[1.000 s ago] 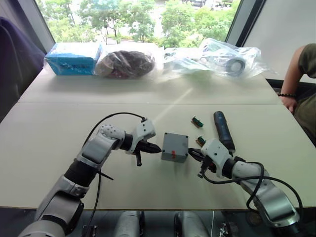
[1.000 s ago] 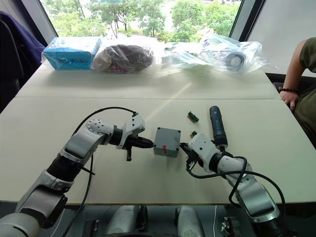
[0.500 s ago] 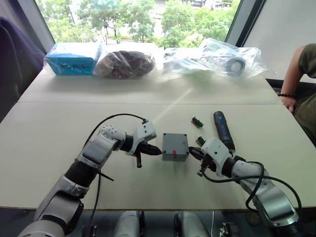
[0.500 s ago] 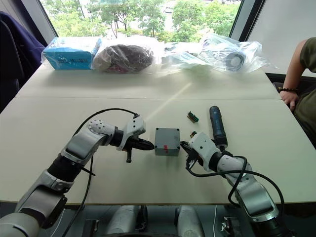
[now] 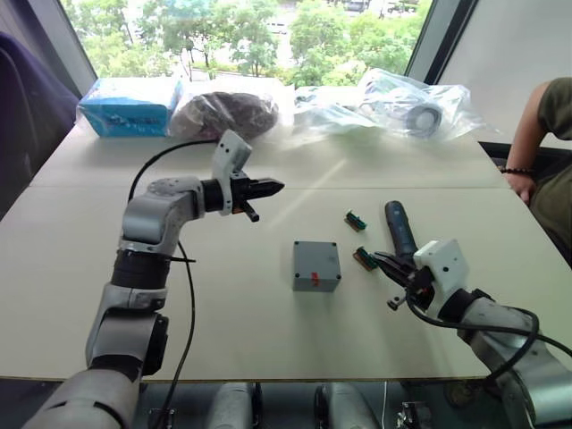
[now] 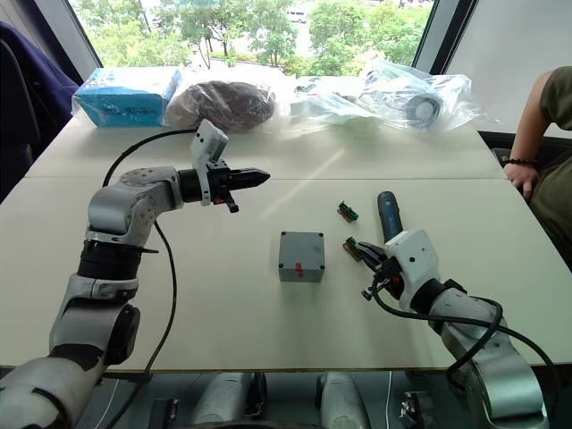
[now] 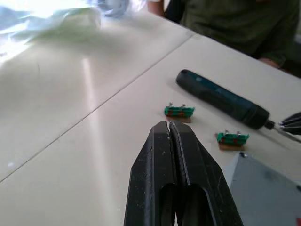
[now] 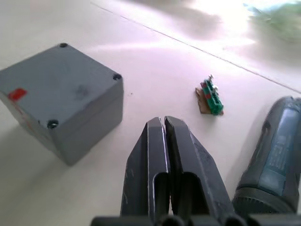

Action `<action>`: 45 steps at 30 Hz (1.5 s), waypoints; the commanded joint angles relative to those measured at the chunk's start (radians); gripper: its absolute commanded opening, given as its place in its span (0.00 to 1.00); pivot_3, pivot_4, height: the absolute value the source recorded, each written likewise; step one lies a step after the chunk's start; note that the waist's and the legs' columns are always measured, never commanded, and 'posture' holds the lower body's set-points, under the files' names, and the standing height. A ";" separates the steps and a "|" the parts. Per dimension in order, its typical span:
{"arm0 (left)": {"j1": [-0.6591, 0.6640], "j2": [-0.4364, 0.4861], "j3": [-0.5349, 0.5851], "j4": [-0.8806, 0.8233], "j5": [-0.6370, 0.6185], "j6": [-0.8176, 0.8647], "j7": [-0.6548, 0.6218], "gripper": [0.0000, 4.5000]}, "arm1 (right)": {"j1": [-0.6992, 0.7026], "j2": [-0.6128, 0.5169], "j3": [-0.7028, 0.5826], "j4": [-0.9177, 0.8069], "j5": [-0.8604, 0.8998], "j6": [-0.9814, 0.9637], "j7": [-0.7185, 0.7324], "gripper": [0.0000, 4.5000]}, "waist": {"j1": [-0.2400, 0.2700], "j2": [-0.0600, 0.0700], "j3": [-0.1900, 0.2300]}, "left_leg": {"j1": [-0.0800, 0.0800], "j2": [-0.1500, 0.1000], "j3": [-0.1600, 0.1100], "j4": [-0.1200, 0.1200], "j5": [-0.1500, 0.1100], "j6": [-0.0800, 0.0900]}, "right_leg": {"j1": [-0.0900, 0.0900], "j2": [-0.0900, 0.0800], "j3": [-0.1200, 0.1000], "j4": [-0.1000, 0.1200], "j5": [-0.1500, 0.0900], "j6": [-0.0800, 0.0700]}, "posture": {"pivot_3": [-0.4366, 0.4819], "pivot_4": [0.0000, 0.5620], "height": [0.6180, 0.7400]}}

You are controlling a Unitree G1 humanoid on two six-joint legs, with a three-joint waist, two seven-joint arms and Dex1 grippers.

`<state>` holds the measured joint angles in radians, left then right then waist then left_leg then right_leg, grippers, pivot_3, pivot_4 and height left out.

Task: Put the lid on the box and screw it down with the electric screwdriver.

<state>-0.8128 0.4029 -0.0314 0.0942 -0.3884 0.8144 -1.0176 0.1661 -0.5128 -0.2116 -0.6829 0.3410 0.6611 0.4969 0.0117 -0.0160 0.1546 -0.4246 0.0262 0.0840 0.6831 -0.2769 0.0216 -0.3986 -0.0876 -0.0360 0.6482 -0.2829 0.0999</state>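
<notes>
You have the box (image 5: 316, 264) sitting near the middle of the desk (image 5: 71, 259), closer to its near edge than to the window edge, with the lid (image 8: 61, 75) already on top and a red mark on the side facing you. The electric screwdriver (image 5: 399, 236) lies flat toward the desk's right edge, beside the box but apart from it. Two small green parts lie between them: one (image 5: 357, 218) farther back, one (image 5: 365, 259) just beside the screwdriver's near end.

Your left gripper (image 5: 271, 187) is raised above the desk, well apart from the box on the window side, fingers pressed together, holding nothing. Your right gripper (image 5: 387, 263) sits low near the screwdriver's near end, fingers likewise together and empty. A person's arm (image 5: 536, 125) rests at the desk's far right corner
</notes>
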 commanded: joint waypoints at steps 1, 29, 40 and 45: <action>-0.004 0.061 -0.087 -0.127 -0.080 0.024 -0.158 0.00 | -0.008 0.008 -0.020 -0.011 0.030 0.031 -0.023 0.18 | 0.000 0.000 0.000 | 0.000 0.000 0.000 0.000 0.001 -0.002 | 0.000 0.000 0.000 0.000 0.000 0.000 | 0.48 0.27 1.00; 0.031 0.191 -0.325 -0.177 0.152 -0.287 -0.236 0.00 | -0.220 -0.047 0.079 0.275 -0.007 0.047 -0.012 0.40 | 0.001 0.002 0.000 | 0.000 0.000 0.001 0.000 -0.002 0.003 | 0.000 0.000 0.001 0.000 0.000 0.000 | 0.48 0.27 1.00; 0.039 0.186 -0.327 -0.179 0.161 -0.286 -0.220 0.00 | -0.228 -0.035 0.093 0.284 -0.005 0.036 -0.013 0.40 | 0.001 0.002 0.000 | 0.000 0.000 0.001 0.000 -0.002 0.003 | -0.001 0.000 0.001 0.000 0.000 0.000 | 0.48 0.27 1.00; 0.038 0.180 -0.332 -0.165 0.171 -0.297 -0.212 0.00 | -0.225 -0.029 0.106 0.283 -0.007 0.031 -0.015 0.05 | 0.001 0.002 0.000 | 0.000 0.000 0.001 0.000 -0.002 0.003 | 0.000 0.000 0.001 0.000 0.000 0.000 | 0.48 0.27 1.00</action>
<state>-0.7701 0.5845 -0.3709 -0.0586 -0.2251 0.5332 -1.2349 -0.0479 -0.5458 -0.0987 -0.3872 0.3350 0.7107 0.4815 0.0127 -0.0135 0.1548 -0.4246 0.0258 0.0851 0.6830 -0.2789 0.0250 -0.3991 -0.0875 -0.0346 0.6479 -0.2829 0.0996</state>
